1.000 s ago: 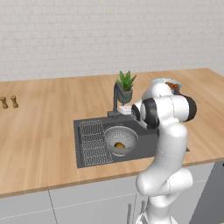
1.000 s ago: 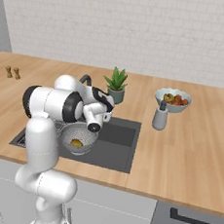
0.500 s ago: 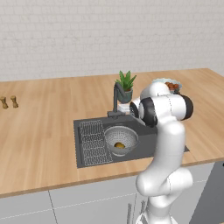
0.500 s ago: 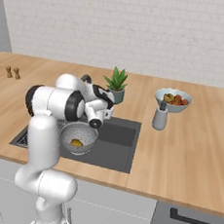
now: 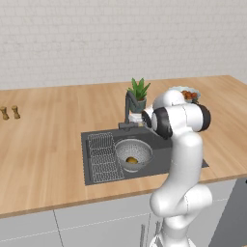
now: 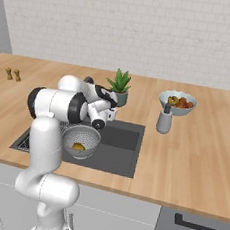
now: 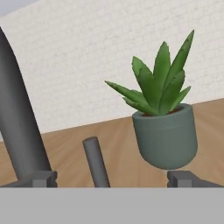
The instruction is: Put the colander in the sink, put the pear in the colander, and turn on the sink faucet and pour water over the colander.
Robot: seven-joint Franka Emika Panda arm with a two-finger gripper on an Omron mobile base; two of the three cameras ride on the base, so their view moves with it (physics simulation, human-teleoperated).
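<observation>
Left base view: colander (image 5: 134, 154) sits in sink (image 5: 96, 170), pear (image 5: 131, 160) inside it; faucet (image 5: 128, 108) behind, on the counter (image 5: 48, 149).
Right base view: gripper (image 6: 109, 111) beside the potted plant (image 6: 119, 86).
Hand view: fingers (image 7: 181, 178) spread wide, nothing held, faucet lever (image 7: 96, 162) between them.

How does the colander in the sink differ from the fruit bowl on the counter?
The colander is grey metal mesh and sits down in the sink; the fruit bowl is pale, solid-walled and stands on the counter. The colander holds one yellow-brown pear; the fruit bowl holds several colourful fruits. Both are round, open-topped and upright.
</observation>
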